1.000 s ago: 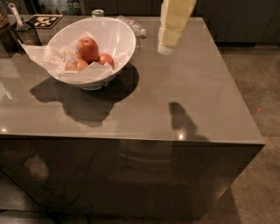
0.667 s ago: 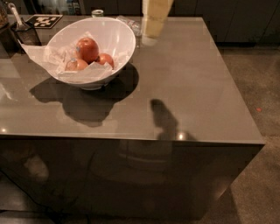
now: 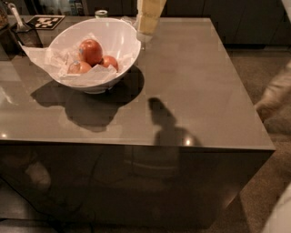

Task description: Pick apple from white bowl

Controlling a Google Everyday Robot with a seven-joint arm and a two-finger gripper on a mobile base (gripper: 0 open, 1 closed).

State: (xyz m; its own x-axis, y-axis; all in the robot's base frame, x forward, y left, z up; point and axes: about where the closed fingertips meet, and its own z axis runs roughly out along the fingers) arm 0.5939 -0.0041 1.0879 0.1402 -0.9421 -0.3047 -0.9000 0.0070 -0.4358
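The white bowl (image 3: 122,41) stands at the table's back left, lined with crumpled white tissue paper. The apple (image 3: 91,51), large, round and deep red, sits in the bowl's middle. Two smaller apples lie beside it, one to the right (image 3: 109,62) and a paler one at the front left (image 3: 78,67). My gripper (image 3: 146,27) hangs from the top edge, pale yellow, just right of the bowl's rim and above the table. It holds nothing that I can see.
The grey table (image 3: 191,100) has its front edge near and its right edge beside the carpet. A black fiducial tag (image 3: 46,22) and a dark container with a utensil (image 3: 22,32) sit at the back left. A small jar (image 3: 101,13) stands behind the bowl.
My gripper has moved left across the back of the table, from right of the bowl to right beside its rim. Its shadow on the table moved left too.
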